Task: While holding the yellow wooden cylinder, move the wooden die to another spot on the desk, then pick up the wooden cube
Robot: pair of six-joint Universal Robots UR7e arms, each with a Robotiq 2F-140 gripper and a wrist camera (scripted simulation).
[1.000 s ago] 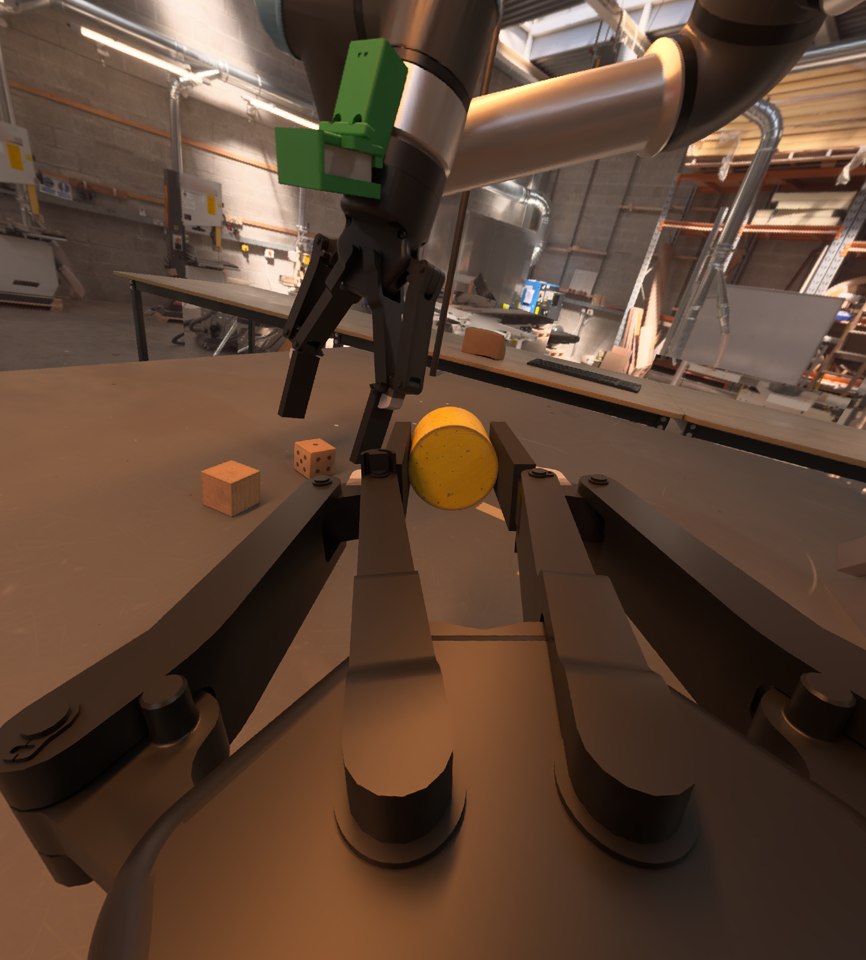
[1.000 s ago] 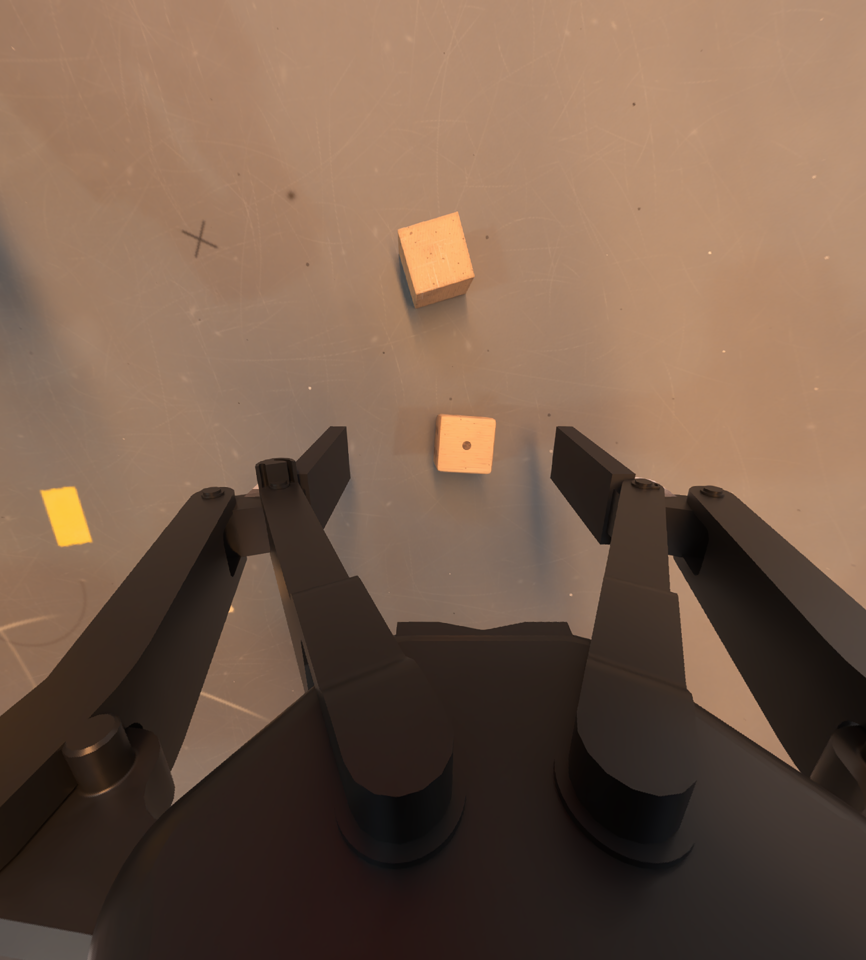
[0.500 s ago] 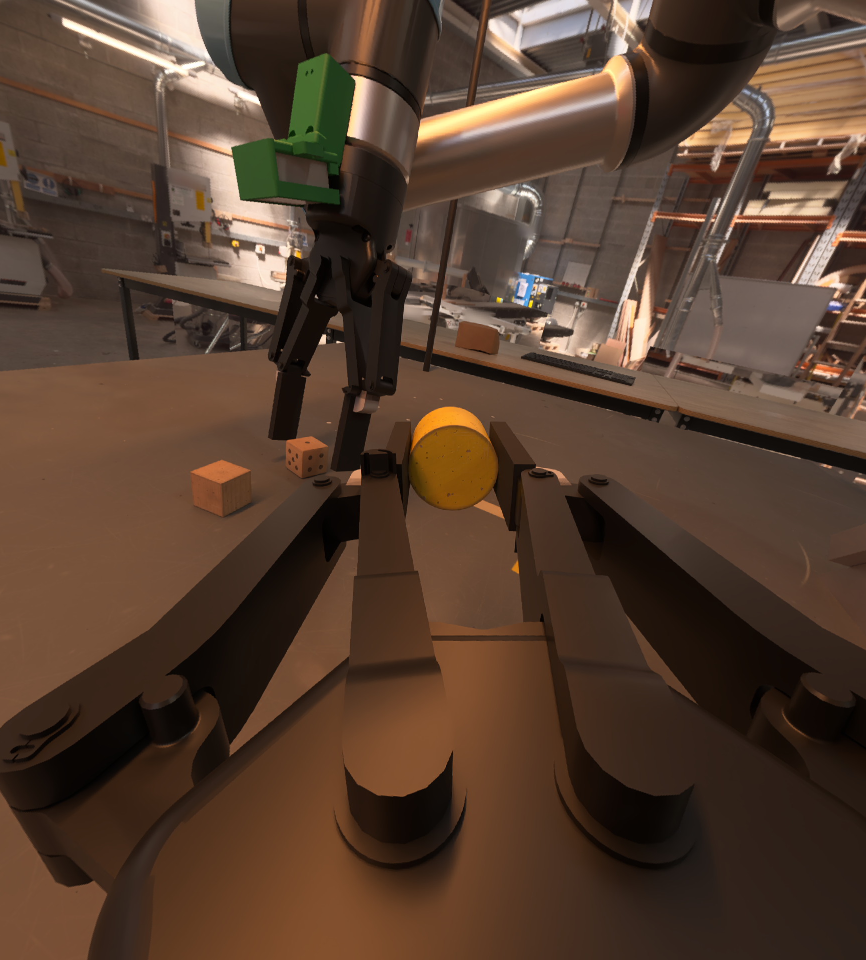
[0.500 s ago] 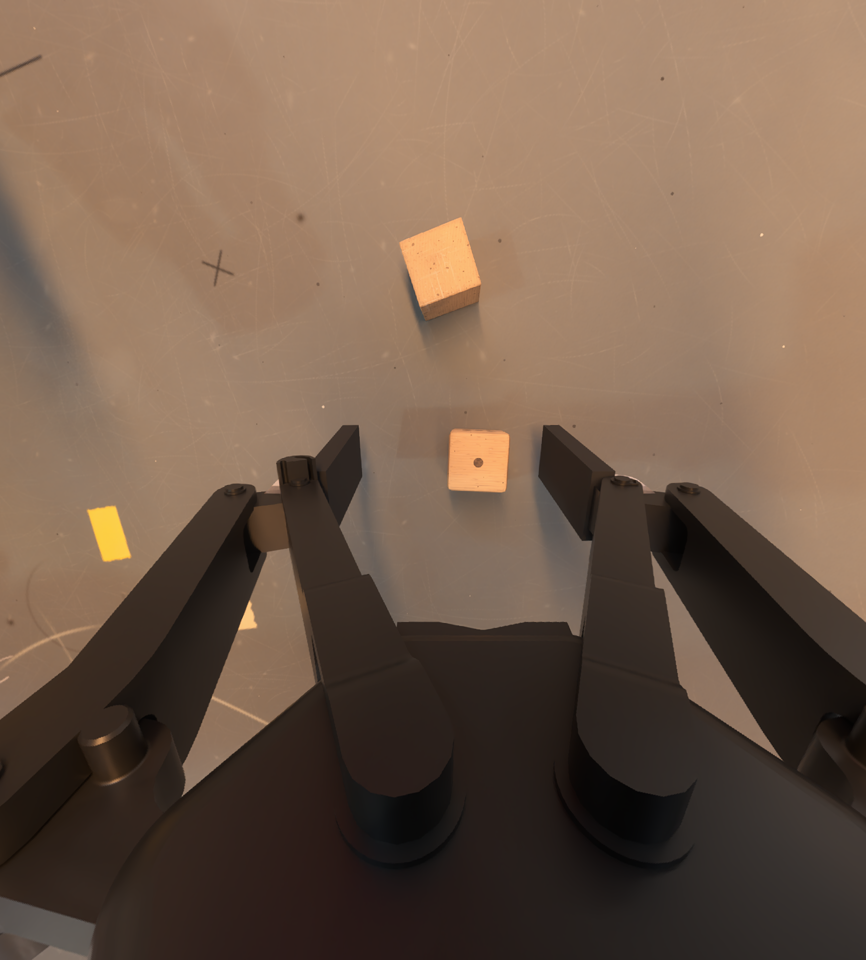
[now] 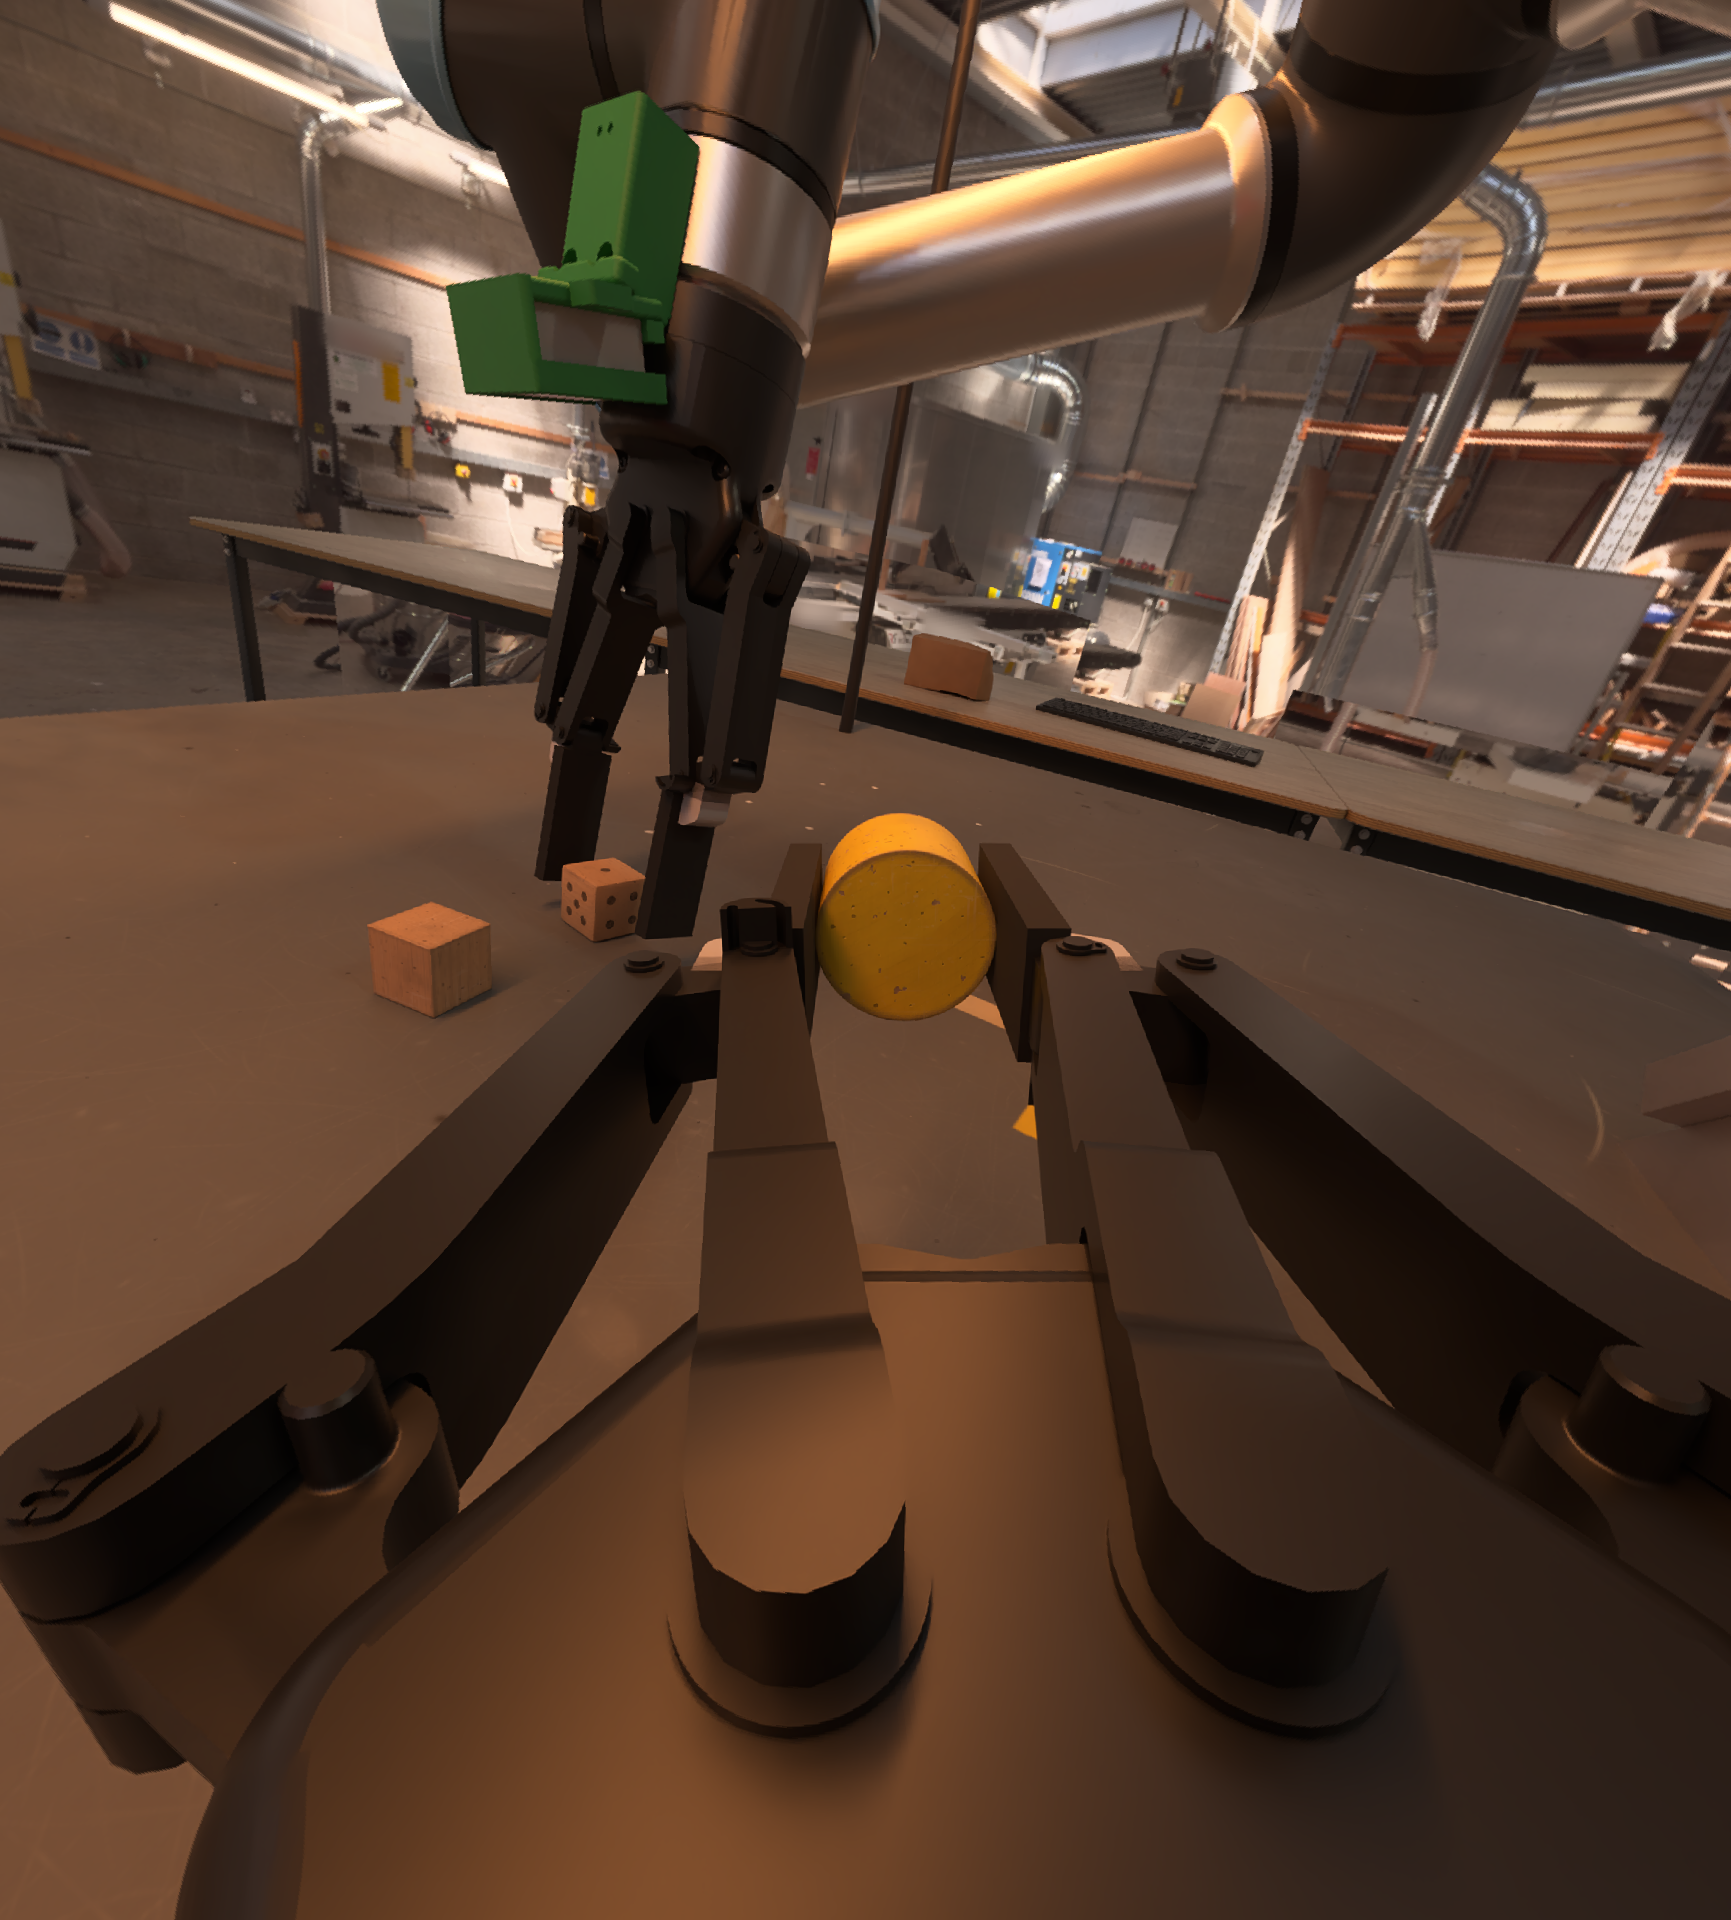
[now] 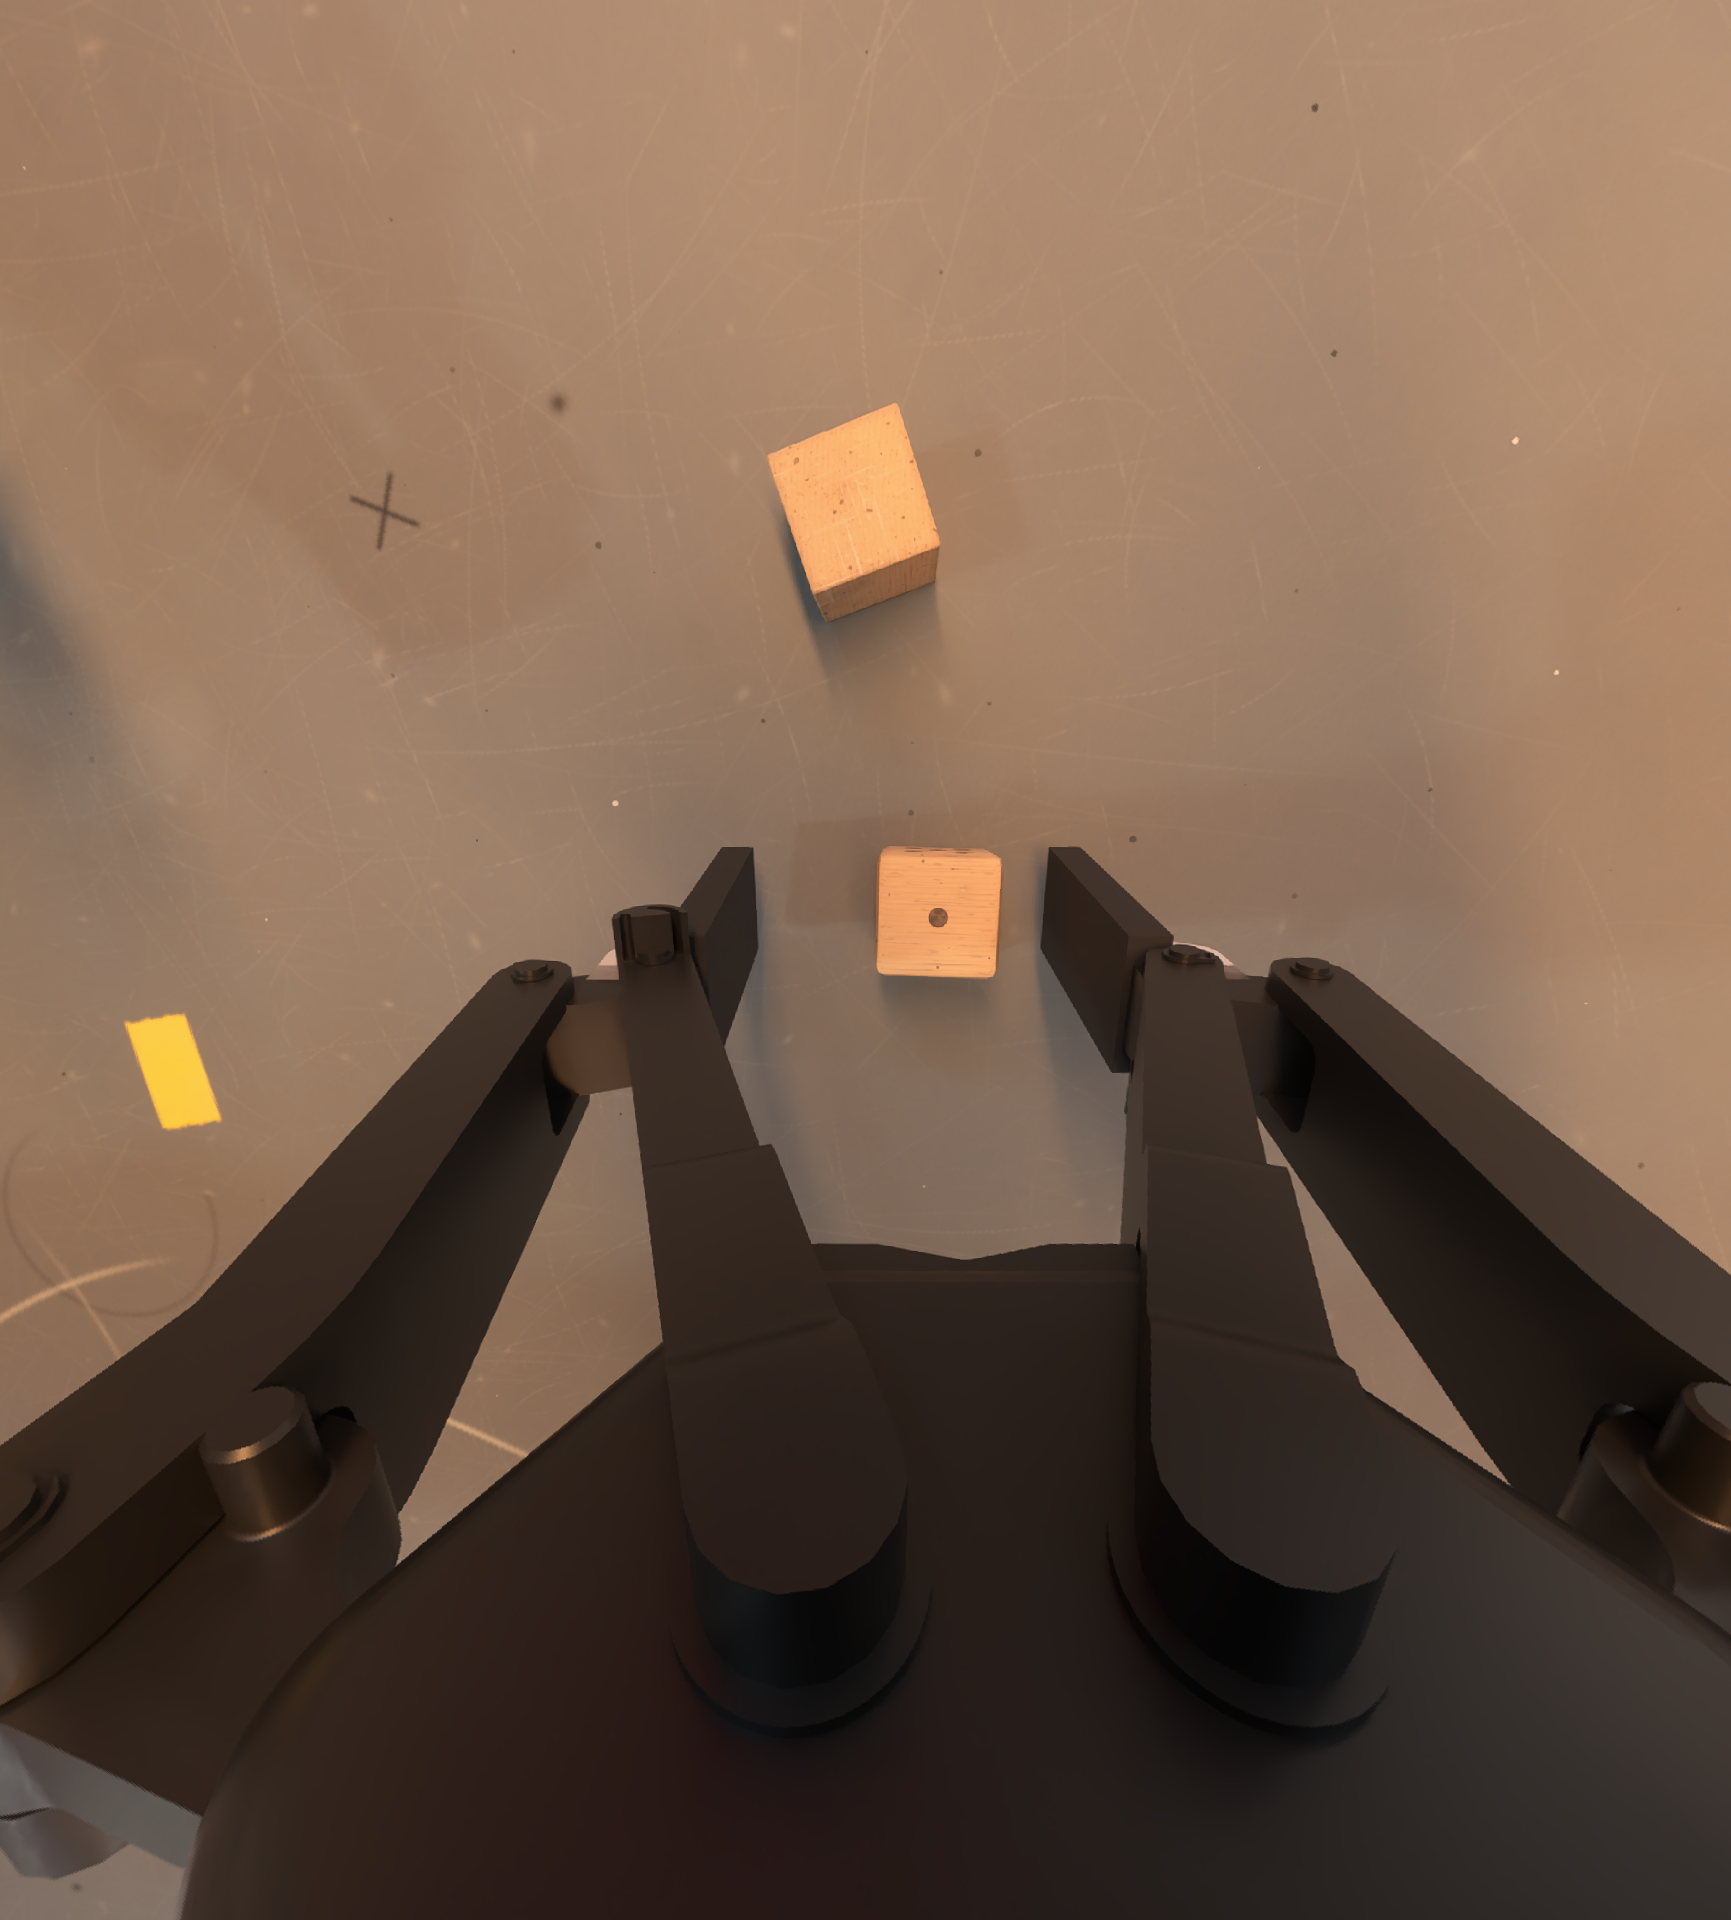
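now the left gripper [image 5: 905,914] is clamped on the yellow wooden cylinder [image 5: 905,920], held clear of the desk [image 5: 165,1039], and the right gripper [image 6: 900,914] hangs spread wide around the wooden die [image 6: 938,912], a gap showing on each side, neither finger touching it. the wooden cube [image 6: 853,511] sits near the die, apart from it, both well in from the desk's far edge. the brown top is scuffed and scratched, with a pencilled cross [image 6: 384,509] and a strip of yellow tape [image 6: 172,1069]. behind: a workshop with long benches [image 5: 1100,727], brick walls, orange racking [image 5: 1567,436].
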